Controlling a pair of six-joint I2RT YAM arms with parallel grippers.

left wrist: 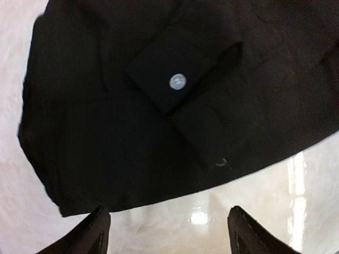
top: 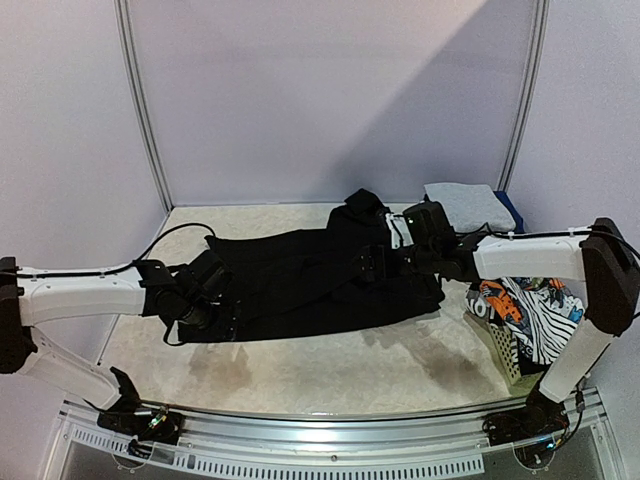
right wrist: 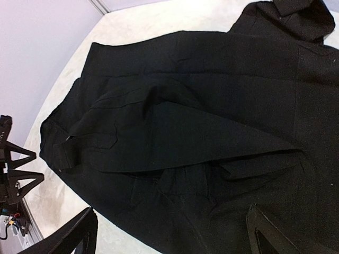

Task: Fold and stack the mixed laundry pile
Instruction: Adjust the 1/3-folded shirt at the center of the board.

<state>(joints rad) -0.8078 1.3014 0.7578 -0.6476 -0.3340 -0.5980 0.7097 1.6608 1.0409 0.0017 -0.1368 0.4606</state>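
Overhead: black shirt lies flat on the table (top: 330, 375). Left wrist: left pincer (left wrist: 169, 233) spread, empty, just off the hem (left wrist: 148, 194); buttoned cuff (left wrist: 177, 82), loosely laid, may slip unfolded. Right wrist: right pincer (right wrist: 172, 230) spread above folded sleeve (right wrist: 175, 132); a low pass could snag and drag layers.

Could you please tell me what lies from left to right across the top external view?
Left gripper → black shirt → folded grey shirt → white basket with printed and striped pieces.
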